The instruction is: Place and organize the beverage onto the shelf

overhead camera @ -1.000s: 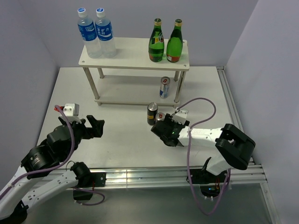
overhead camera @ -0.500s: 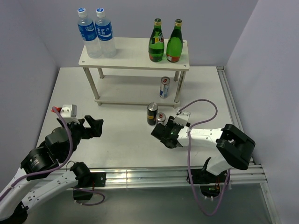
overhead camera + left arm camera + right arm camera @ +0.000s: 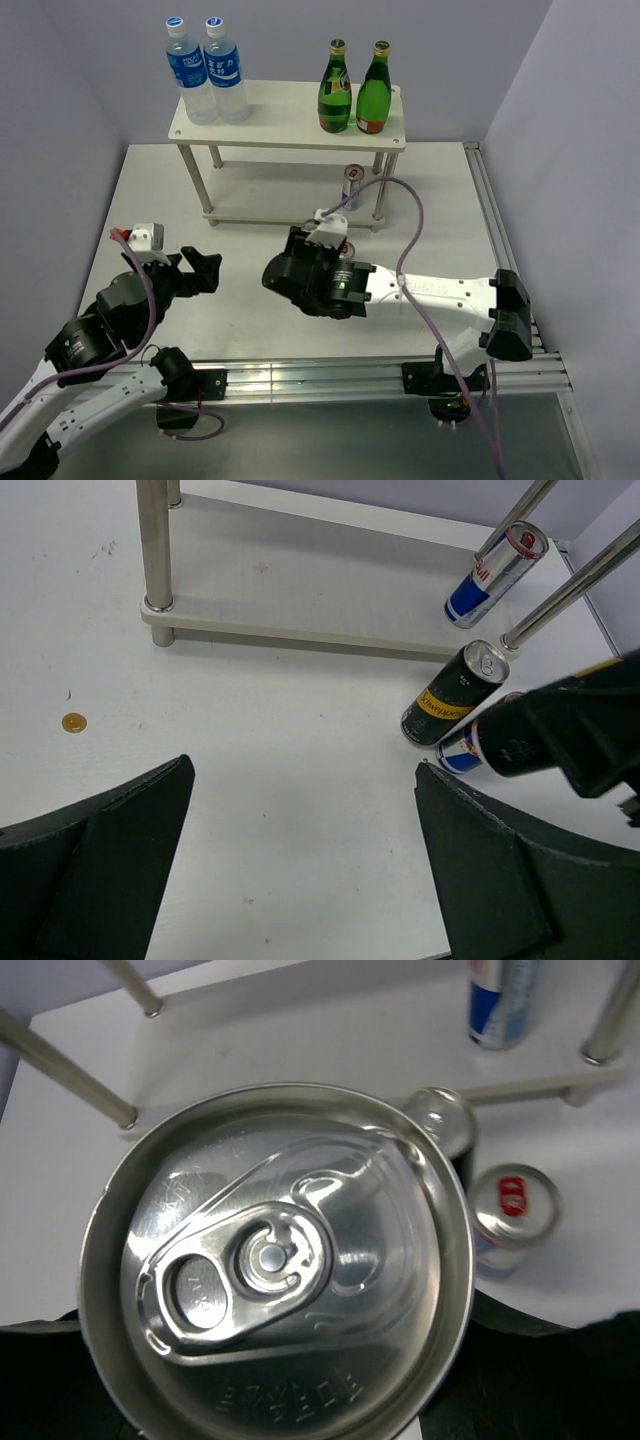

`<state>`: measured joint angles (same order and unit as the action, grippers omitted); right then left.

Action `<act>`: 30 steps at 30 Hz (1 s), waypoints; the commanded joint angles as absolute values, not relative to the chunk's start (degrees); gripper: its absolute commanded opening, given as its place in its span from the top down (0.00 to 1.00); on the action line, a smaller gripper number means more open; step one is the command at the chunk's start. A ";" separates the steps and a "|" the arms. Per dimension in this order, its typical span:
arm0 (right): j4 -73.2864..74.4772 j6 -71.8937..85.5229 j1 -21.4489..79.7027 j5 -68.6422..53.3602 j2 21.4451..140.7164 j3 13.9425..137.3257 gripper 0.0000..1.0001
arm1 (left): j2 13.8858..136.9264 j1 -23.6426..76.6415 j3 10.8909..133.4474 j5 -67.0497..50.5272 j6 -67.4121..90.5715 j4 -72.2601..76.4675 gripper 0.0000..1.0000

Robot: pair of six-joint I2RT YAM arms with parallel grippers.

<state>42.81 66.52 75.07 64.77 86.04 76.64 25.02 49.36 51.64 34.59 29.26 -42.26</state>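
- Left gripper: jaws spread wide, nothing between them. It hovers over bare table, idle by my reading.
- Ahead of it and up: the shelf, with two water bottles at the left end of the top board.
- Right gripper: reached across towards table centre. Its wrist view is filled by the lid of a can standing upright between the fingers, so I judge it clamped. The can's body colour is hidden.
- Just beyond the held can, to its right: a dark can upright on the table, and a silver-blue can close beside it. Both stand near the front right post.
- Further ahead and right: a second silver-blue can already on the lower board, at its right end.
- Above that: two green bottles on the right end of the top board.
- Step in hand, as I judge it: carrying one can to the shelf, with two cans left on the table.
- Next move calls for going forward with the can level, passing left of the two standing cans and the post, then setting down.
- Open room: the lower board is bare left of the silver-blue can, with a wide gap between the front posts. The middle of the top board is also free.
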 commanded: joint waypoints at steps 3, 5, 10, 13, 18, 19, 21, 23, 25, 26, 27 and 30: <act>11.17 37.80 69.89 55.56 93.93 81.96 1.00 | 25.14 49.39 51.15 35.42 29.27 -39.64 0.01; 9.07 34.22 66.37 50.04 100.44 86.11 1.00 | 24.70 49.39 51.07 35.68 29.35 -39.64 0.01; 7.91 29.80 61.35 44.13 113.08 99.73 1.00 | 23.12 49.39 50.80 35.51 29.00 -39.20 0.01; 8.52 27.60 58.72 42.72 119.06 108.08 1.00 | 23.29 49.39 50.71 35.42 29.00 -39.20 0.01; 9.93 25.23 54.77 39.30 126.46 121.17 1.00 | 23.38 49.31 50.45 34.28 28.39 -38.67 0.01; 10.19 24.88 54.23 38.50 128.56 122.85 1.00 | 23.38 49.39 50.36 34.19 28.39 -38.76 0.01; 10.37 24.61 53.18 37.19 130.51 126.98 1.00 | 23.20 49.39 50.36 34.01 28.21 -38.58 0.01; 9.59 24.43 52.74 35.61 132.71 128.75 1.00 | 23.12 49.48 50.27 33.93 28.21 -38.58 0.01; 9.06 24.26 52.38 34.98 134.46 130.69 1.00 | 22.68 49.39 50.19 33.49 28.04 -38.32 0.01; 8.79 24.52 52.30 34.63 134.99 131.22 1.00 | 22.68 49.39 50.19 33.40 27.95 -38.32 0.00; 8.79 24.87 52.21 34.28 135.61 132.18 1.00 | 22.41 49.39 50.10 33.49 27.95 -38.32 0.01; 7.21 26.19 52.03 33.05 136.49 131.49 1.00 | 22.41 49.31 50.10 33.40 27.86 -38.32 0.01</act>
<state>14.31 25.69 53.78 34.26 136.62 127.57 22.96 49.36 50.15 34.26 29.15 -40.23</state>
